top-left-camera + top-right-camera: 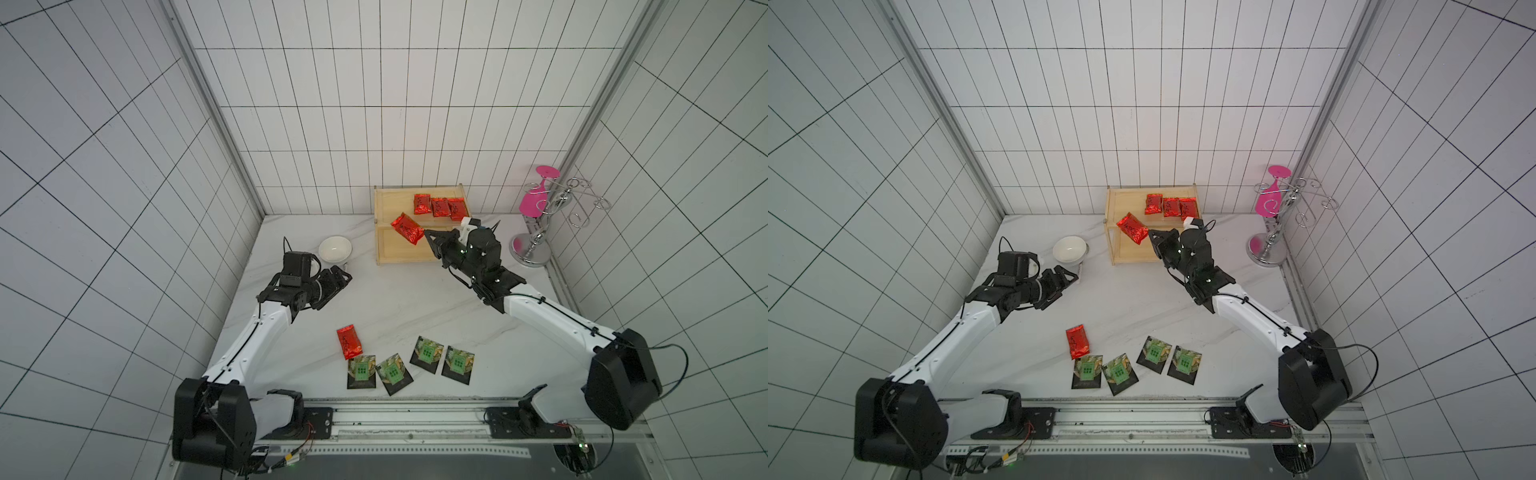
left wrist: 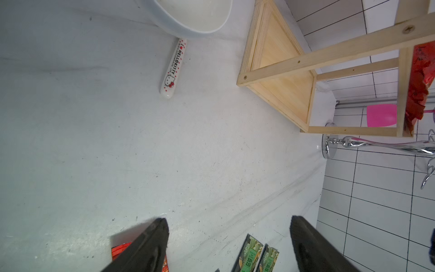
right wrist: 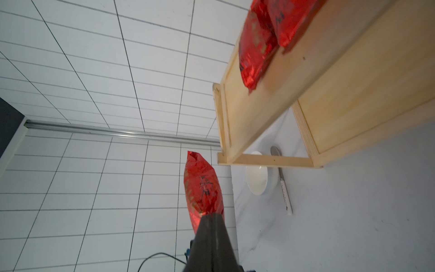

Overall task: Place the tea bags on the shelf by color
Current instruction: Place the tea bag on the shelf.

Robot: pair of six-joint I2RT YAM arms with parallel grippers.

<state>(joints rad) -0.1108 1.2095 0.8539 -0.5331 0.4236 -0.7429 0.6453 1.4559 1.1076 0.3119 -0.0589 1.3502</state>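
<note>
Now, right tool (image 1: 427, 237) pinching red tea bag (image 1: 407, 228) by one end, over front edge of shelf (image 1: 390, 199) top board. Carry deeper, lay flat beside three reds (image 1: 439, 206) at right end. Left tool (image 1: 341, 277) spread.

Left arm (image 1: 249, 340) and right arm (image 1: 557, 318): white link shells between black joint housings, a thin black cable clipped along each forearm, green lights at the right wrist, matte black left gripper (image 1: 345, 277) and right gripper (image 1: 426, 235).
</note>
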